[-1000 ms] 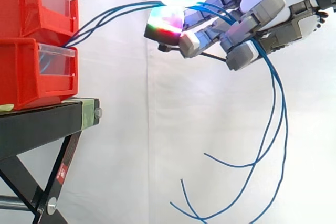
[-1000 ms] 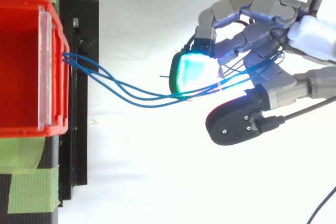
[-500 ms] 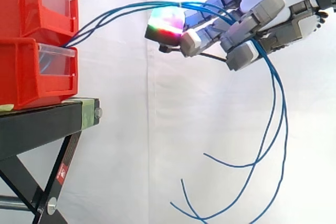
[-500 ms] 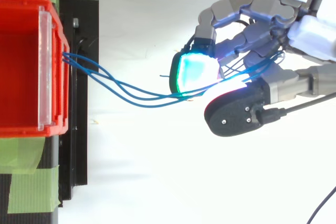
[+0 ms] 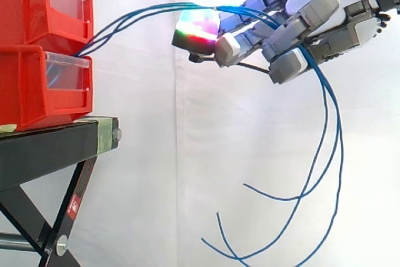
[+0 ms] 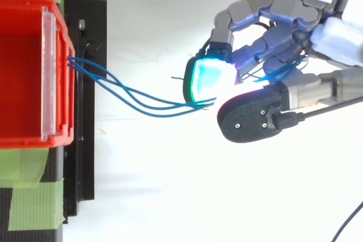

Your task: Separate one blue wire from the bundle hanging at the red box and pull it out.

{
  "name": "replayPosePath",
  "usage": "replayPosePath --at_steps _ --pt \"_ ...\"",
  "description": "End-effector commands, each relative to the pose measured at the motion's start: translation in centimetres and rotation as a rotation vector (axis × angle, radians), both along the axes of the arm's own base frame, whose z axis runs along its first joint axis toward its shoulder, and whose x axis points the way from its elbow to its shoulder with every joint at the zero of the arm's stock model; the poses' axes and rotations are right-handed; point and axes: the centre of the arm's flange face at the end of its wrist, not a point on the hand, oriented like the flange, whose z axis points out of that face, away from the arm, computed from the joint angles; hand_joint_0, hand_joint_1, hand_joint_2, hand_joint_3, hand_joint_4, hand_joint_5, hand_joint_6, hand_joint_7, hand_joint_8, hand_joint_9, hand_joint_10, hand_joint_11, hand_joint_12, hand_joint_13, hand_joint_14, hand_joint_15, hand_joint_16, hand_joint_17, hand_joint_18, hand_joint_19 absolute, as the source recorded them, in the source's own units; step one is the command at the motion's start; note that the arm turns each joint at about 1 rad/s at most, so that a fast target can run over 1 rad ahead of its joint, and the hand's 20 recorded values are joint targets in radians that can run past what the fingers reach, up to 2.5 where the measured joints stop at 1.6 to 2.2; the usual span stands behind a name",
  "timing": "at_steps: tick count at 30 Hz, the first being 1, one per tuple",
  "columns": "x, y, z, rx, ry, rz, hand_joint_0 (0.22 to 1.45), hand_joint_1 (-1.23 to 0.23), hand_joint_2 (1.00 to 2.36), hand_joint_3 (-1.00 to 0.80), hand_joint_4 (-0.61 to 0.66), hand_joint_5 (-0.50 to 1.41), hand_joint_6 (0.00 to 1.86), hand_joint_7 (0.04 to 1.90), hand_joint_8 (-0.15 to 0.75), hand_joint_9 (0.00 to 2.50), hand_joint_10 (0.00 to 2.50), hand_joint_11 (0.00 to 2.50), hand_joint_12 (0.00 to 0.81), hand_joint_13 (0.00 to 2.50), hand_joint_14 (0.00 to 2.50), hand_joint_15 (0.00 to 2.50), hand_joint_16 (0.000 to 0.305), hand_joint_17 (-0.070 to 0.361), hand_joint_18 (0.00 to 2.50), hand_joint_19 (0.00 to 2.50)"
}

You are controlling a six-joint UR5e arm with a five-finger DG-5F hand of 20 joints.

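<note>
Blue wires (image 5: pixel 156 8) run from the red bin (image 5: pixel 37 92) across the gap and through the hand (image 6: pixel 272 32), then hang in loose loops below it. The fingers (image 5: pixel 228 45) are curled round the bundle, thumb set against a glowing pad. I cannot tell how many strands that pinch holds. Separating looks to be the step in hand. The next move calls for keeping one strand and drawing away from the bin.

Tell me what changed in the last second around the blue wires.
The thumb of the robot hand swung in toward the cyan-glowing fingertip, closing over the blue wires that run between them; in the top view it slid left and a little up. The wires' run to the red bin, the bin and the black stand stayed put.
</note>
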Motion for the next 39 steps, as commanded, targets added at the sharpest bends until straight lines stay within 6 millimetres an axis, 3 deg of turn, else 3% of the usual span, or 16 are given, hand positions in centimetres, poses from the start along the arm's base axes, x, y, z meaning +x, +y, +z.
replayPosePath --at_steps 1,5,10,20,28,34,39 --pt "-0.01 -0.03 -0.03 0.000 0.000 0.000 0.79 -0.84 1.02 -0.28 0.08 -0.25 0.86 1.08 0.227 0.83 0.01 1.50 0.280 1.19 2.50 0.38 0.041 0.092 1.09 1.29" --pt "-0.02 0.05 -0.04 0.000 0.001 0.001 0.81 -0.77 1.03 0.03 0.06 -0.25 0.86 1.09 0.227 0.83 0.01 1.48 0.246 1.21 2.50 0.30 0.038 0.085 1.09 1.38" --pt "0.02 0.15 0.02 0.000 0.000 0.003 0.78 -0.80 1.02 0.10 0.05 -0.26 0.86 1.11 0.228 0.81 0.01 1.47 0.258 1.23 2.50 0.36 0.040 0.090 1.17 1.34" --pt "0.02 0.15 0.02 0.000 0.000 0.003 0.79 -0.89 1.03 -0.15 -0.02 -0.27 0.79 1.16 0.219 0.62 0.02 1.41 0.275 1.12 2.50 0.39 0.043 0.098 1.04 1.30" --pt "0.00 0.13 -0.03 -0.001 0.000 0.001 0.80 -0.94 1.03 -0.22 -0.03 -0.26 0.76 1.16 0.216 0.58 0.02 1.41 0.270 1.09 2.50 0.37 0.043 0.096 1.02 1.29" --pt "-0.02 0.12 -0.04 -0.001 0.001 0.001 0.78 -0.97 1.00 -0.50 -0.03 -0.26 0.75 1.16 0.220 0.57 0.02 1.42 0.268 1.10 2.50 0.41 0.044 0.099 1.05 1.24" --pt "-0.01 0.21 -0.04 -0.001 0.001 0.003 0.73 -0.96 1.00 -0.50 -0.02 -0.26 0.75 1.15 0.221 0.60 0.02 1.42 0.269 1.12 2.50 0.40 0.044 0.098 1.06 1.24"
